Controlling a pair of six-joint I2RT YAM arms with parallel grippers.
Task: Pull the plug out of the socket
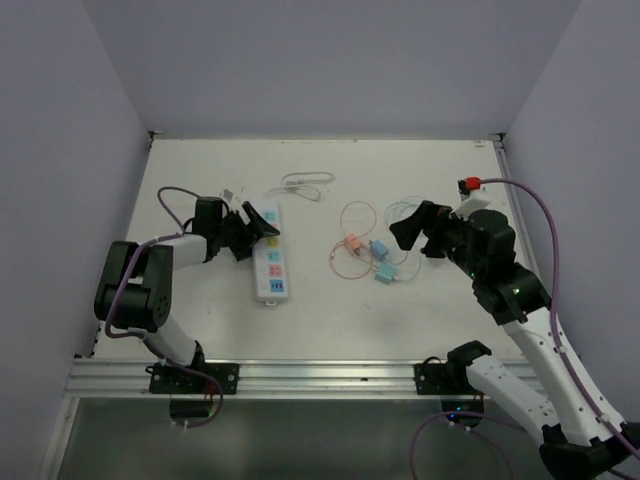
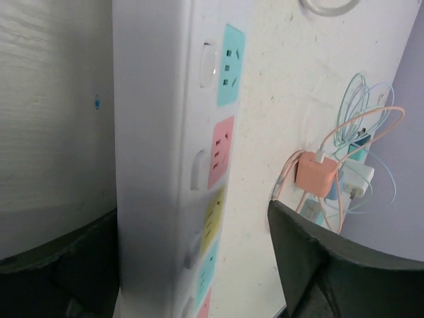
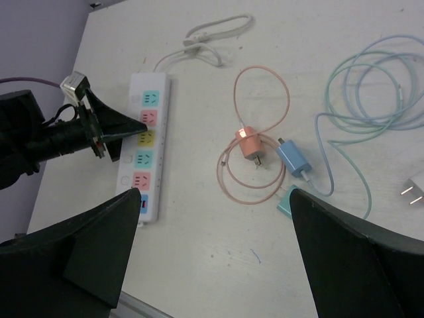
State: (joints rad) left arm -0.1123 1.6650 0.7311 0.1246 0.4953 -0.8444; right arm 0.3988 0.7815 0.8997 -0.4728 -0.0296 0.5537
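While the socket point(image 1: 270, 262), a long white strip with a row of coloured outlet faces, lies flat on the table point(image 1: 330, 320) left of centre, its length running away from the arm bases, the left gripper point(image 1: 253, 232) reaches in from the left and straddles its far half. In the left wrist view the jaws stand wide. One finger point(image 2: 66, 265) sits just beside the strip's side wall, though contact cannot be judged, and the other finger point(image 2: 338, 271) hangs over the tabletop on the outlet-face side, apart from the strip. The white cord point(image 1: 306, 183) lies coiled just beyond the strip's far end. Well to the right, the right gripper point(image 1: 420, 238) hangs with its jaws spread wide and holds nothing. It is near a pink charger point(image 3: 250, 147), a blue charger point(image 3: 293, 159) and a teal charger point(image 3: 286, 202), all lying on the table apart from the strip.
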